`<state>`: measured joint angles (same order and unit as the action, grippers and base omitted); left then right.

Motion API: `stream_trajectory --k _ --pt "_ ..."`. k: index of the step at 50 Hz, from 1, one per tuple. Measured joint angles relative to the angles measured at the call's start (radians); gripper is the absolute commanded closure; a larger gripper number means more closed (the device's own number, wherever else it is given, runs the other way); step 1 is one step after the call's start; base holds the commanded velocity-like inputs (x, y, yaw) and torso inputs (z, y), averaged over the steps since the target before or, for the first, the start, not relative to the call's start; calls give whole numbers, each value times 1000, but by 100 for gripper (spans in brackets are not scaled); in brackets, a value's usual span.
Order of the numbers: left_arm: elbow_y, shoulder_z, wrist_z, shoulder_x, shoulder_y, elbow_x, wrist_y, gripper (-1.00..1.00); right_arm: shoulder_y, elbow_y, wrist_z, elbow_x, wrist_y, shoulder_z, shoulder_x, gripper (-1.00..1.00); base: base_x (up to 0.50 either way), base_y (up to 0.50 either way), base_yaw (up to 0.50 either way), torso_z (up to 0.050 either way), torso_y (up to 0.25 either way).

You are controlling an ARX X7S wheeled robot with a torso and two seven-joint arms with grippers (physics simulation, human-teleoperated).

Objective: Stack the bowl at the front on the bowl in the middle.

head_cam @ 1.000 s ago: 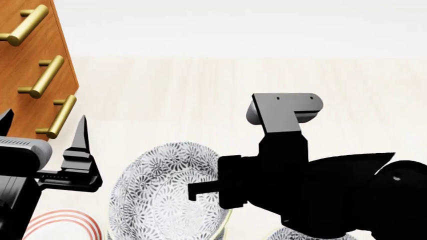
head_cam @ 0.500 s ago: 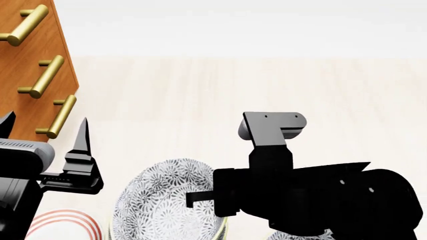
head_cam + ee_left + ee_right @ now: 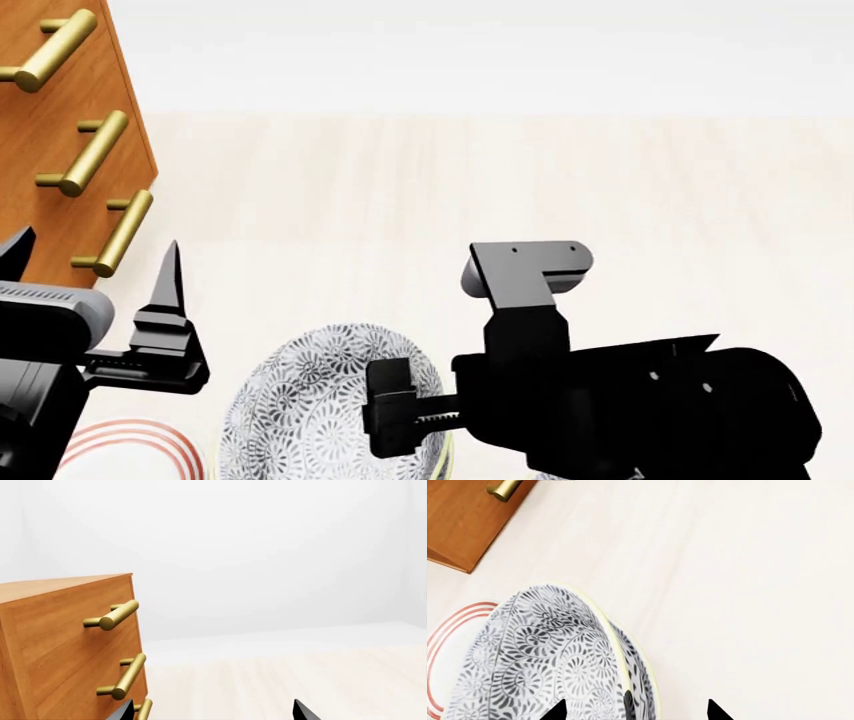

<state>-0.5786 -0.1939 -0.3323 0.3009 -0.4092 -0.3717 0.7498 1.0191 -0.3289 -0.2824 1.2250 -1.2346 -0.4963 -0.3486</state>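
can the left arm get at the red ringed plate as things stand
Probably yes. The left gripper is open but points forward, not down at the plate, with nothing between them in the head view. The patterned bowl in the right gripper sits beside the plate, so room is tight there.

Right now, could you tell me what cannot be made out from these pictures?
- Floral bowl: head view, its lower part is cut off by the frame edge and its right side is hidden by the right arm.
- Right end effector: wrist view shows only finger tips at the frame edge; a grip on the rim cannot be confirmed.
- Second bowl: only a sliver shows behind the first.
- Plate: mostly cut off.
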Motion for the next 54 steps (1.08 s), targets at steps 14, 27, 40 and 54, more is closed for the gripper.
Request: stream_trajectory --k 14,27,40,54 --pt "1 0 -4 1 -3 -9 0 -100 -36 293 -203 -53 68 45 -74 -100 0 0 0 0 0" --pt "-68 45 14 -17 102 3 -216 -100 -305 865 -456 -574 438 -60 -270 -100 0 0 0 0 0" --pt "-135 75 31 -31 210 20 -436 -100 -506 1125 -632 -892 661 -129 -386 -100 0 0 0 0 0" --pt "-148 73 30 -28 225 22 -499 -100 -559 1190 -677 -973 731 -141 -417 -100 0 0 0 0 0"
